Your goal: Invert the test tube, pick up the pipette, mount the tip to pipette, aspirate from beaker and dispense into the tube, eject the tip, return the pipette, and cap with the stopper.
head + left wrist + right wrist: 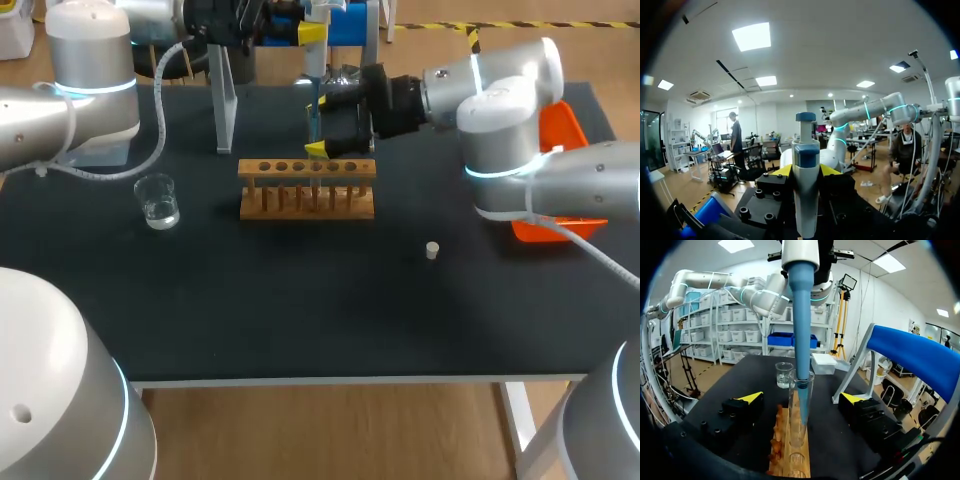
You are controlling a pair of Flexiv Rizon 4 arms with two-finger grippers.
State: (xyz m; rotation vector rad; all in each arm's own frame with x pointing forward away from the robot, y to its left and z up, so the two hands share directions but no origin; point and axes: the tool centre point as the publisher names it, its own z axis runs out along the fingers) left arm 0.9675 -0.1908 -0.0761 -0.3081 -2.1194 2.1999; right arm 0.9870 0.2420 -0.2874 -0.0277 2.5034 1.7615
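A wooden rack (307, 188) stands mid-table with a clear test tube (800, 412) upright in it. My left gripper (806, 171) is shut on the white and blue pipette (806, 185), held upright above the rack (790, 450). In the right wrist view the pipette (801, 315) points down and its tip (804, 405) is inside the tube's mouth. My right gripper (801, 398) is open, one finger on each side of the tube without touching it. In the head view the left gripper (312, 32) is over the tube (313, 120), and the right gripper (316, 120) comes in from the right. The glass beaker (158, 201) sits left of the rack. The small stopper (432, 250) lies to the right.
A grey and blue pipette stand (225, 100) rises behind the rack. An orange bin (565, 135) sits at the right edge, partly behind my right arm. A white box (825, 363) lies beyond the beaker (784, 374).
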